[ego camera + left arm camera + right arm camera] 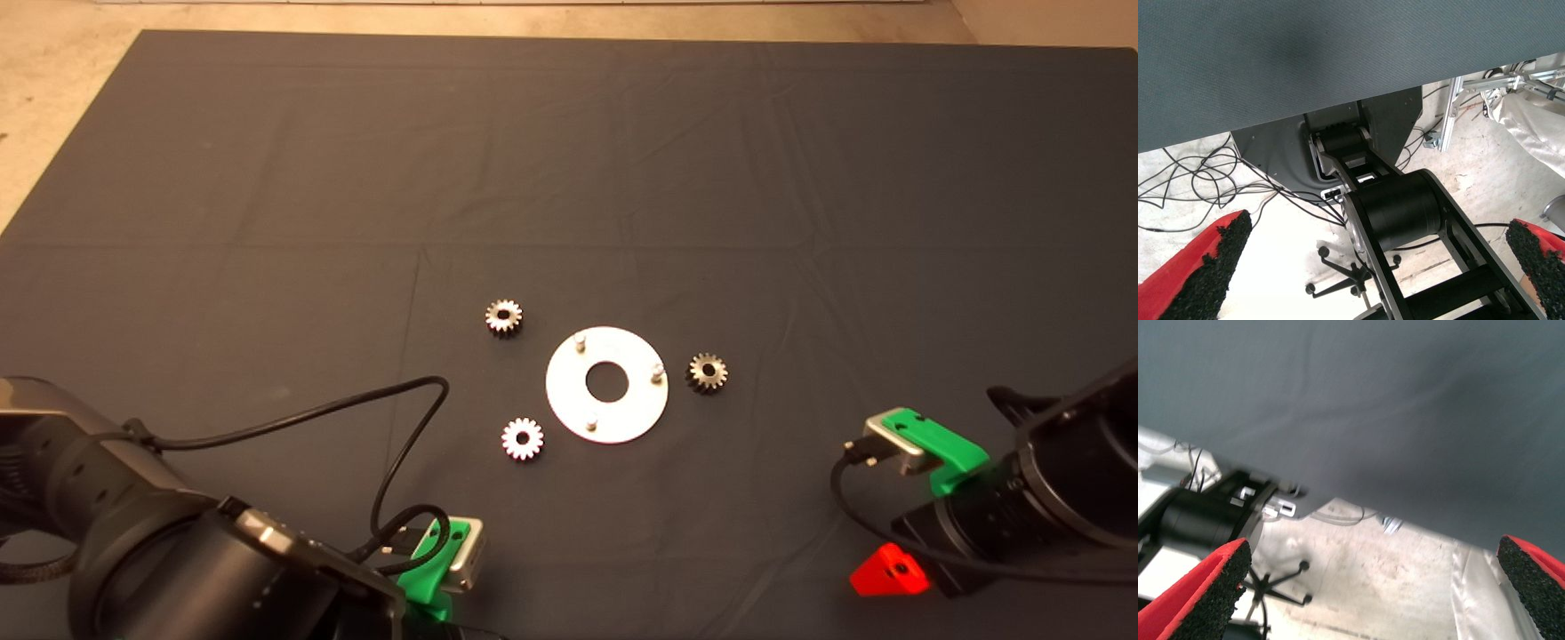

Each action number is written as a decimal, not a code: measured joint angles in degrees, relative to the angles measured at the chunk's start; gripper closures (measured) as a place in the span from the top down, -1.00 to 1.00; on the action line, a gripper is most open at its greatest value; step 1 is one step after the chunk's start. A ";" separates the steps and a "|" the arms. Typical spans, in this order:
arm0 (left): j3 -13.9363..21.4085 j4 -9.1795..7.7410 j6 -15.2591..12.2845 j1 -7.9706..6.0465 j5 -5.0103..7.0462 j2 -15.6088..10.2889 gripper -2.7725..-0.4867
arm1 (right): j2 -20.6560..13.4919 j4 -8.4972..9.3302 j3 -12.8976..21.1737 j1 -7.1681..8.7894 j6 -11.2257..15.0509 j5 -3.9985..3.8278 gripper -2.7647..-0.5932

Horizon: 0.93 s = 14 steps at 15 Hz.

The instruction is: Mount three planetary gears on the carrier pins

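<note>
A flat shiny disc (566, 391) with a large centre hole lies mid-mat in the head view. Three carrier pins stand on it: one (580, 340), a second (657, 373) and a third (590, 423), all bare. Three planetary gears lie flat on the mat around the disc: one (504, 317) at its upper left, another (523, 438) at its lower left, and the last (707, 372) just to its right. My left gripper (440, 573) waits at the lower left edge and my right gripper (889, 571) is moving at the lower right. Both are open, hold nothing and stay well away from the gears.
A black cable (391, 418) loops over the mat from the left arm toward the lower-left gear. Both wrist views show the mat's edge, the robot's black base (1395, 213) and the floor beyond, with cables and a chair base (1275, 583).
</note>
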 joint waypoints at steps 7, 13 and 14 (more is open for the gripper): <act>0.00 0.00 0.02 0.02 -0.01 0.22 0.99 | 2.21 -0.13 -11.07 1.66 -6.67 0.06 0.99; -0.22 0.00 0.02 0.02 -0.03 0.55 0.99 | 6.55 -0.21 -16.11 3.33 -8.59 0.05 0.99; -0.24 0.01 0.02 0.02 -0.01 0.54 0.99 | 7.44 -0.24 -16.81 3.50 -8.62 0.05 0.99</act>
